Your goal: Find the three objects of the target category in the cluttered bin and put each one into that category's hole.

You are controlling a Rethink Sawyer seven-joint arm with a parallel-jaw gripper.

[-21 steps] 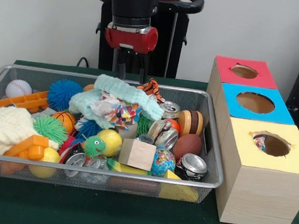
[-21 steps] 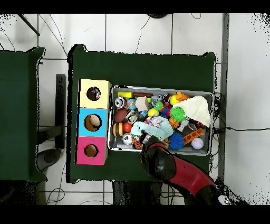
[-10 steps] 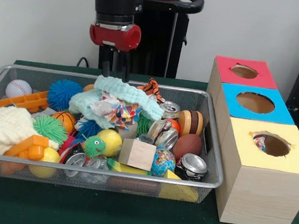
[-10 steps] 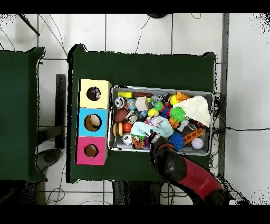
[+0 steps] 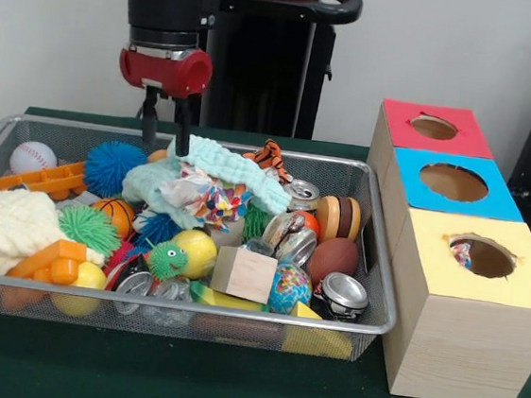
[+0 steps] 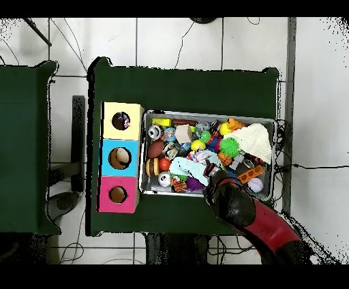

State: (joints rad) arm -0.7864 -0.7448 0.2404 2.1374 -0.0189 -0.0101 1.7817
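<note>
I hold the gripper (image 5: 163, 129) empty, fingers spread, above the bin's (image 5: 378, 258) far side, between the blue spiky ball (image 5: 113, 166) and the mint cloth (image 5: 214, 168). Risk: descending here snags that cloth. The target category is undetermined. Overhead, the arm (image 6: 242, 210) hides this spot; the front view shows it.

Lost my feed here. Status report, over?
Claw open, empty, above the bin's far side near blue spiky ball. Nothing picked. Mint cloth covers the pile's middle.
</note>
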